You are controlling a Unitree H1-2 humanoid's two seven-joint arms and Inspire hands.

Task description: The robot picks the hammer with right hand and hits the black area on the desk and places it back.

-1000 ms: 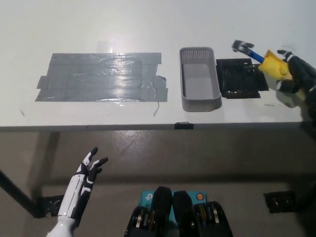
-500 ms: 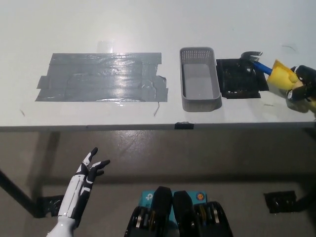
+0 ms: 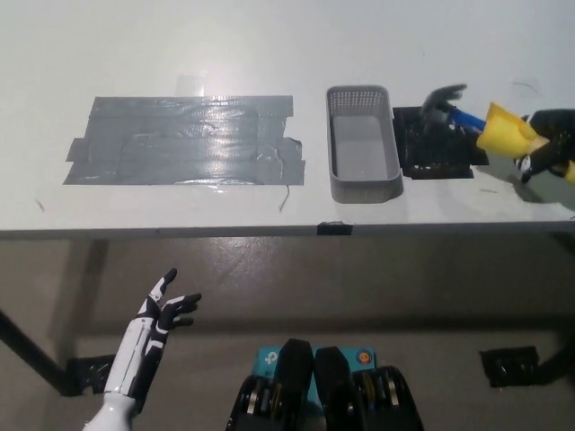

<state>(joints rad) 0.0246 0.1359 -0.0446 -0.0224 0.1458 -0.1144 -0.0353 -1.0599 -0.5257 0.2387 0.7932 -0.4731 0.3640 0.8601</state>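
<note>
My black right hand (image 3: 548, 148) is at the table's right edge, shut on the yellow grip of a hammer (image 3: 490, 128). The blue shaft runs up-left to the grey head (image 3: 440, 101), which is blurred and sits over the top of the black square patch (image 3: 438, 142). I cannot tell whether the head touches the patch. My white left hand (image 3: 162, 310) rests below the table's front edge at lower left, open with fingers spread.
A grey mesh basket (image 3: 363, 184) stands just left of the black patch, with nothing in it. A wide patch of grey tape (image 3: 187, 139) covers the table's left middle. The table's front edge (image 3: 269, 230) crosses the picture.
The hammer head swung down from above the patch's top right corner toward its top edge, then shifted left over the patch. My right hand moved slightly with it. The left hand stayed put.
</note>
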